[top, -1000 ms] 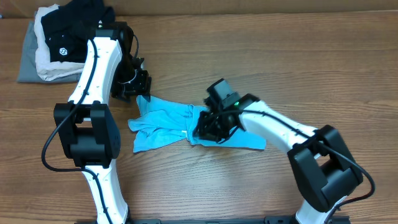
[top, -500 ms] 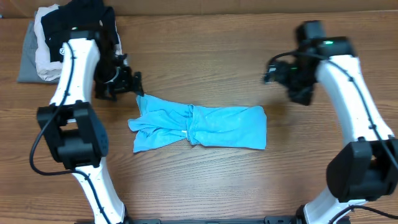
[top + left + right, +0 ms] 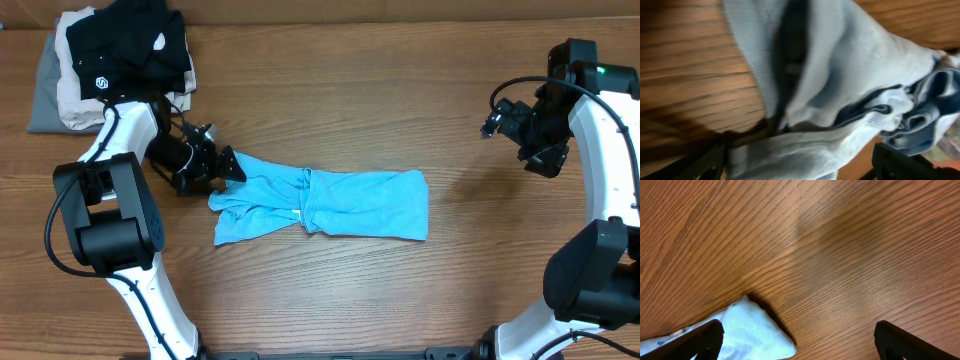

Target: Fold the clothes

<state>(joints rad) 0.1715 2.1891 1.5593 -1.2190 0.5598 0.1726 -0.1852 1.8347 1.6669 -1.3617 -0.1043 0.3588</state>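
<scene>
- Far-left top corner of the table (image 3: 350,300): a stack of other garments (image 3: 60,100), with a black garment (image 3: 130,45) on top of beige and grey. Plays no part in this step.
- Just below and right of that stack: the left gripper (image 3: 222,165), low over the wood and pointing right at the bunched left end of the T-shirt (image 3: 340,205). Stands spread wide. Seen from the left wrist (image 3: 800,167), shows one dark finger in each lower corner, with rumpled blue cloth (image 3: 840,75) filling the space between and ahead. Pinches nothing, as far as can be seen. Cannot tell whether a fingertip brushes the fabric.
- Centre, the T-shirt: lies on the table as a long band, with its long axis left to right. Crumpled and layered in the left half, gathered near the middle, smoother in the right half and ending in a fairly square edge.
- Right side: the right gripper (image 3: 510,125), up near the table's right edge and well apart from the shirt's right end. Spread wide and empty. From the right wrist (image 3: 802,340), only bare wood between the fingers, with one corner of the shirt (image 3: 745,330) at the lower left.
- Deciding relation, as a judgement: left arm much the nearer, already at the shirt's left end and facing along its long axis. Probably needs only to close on that end, whereas the right arm would have to travel left and down to reach the shirt.
</scene>
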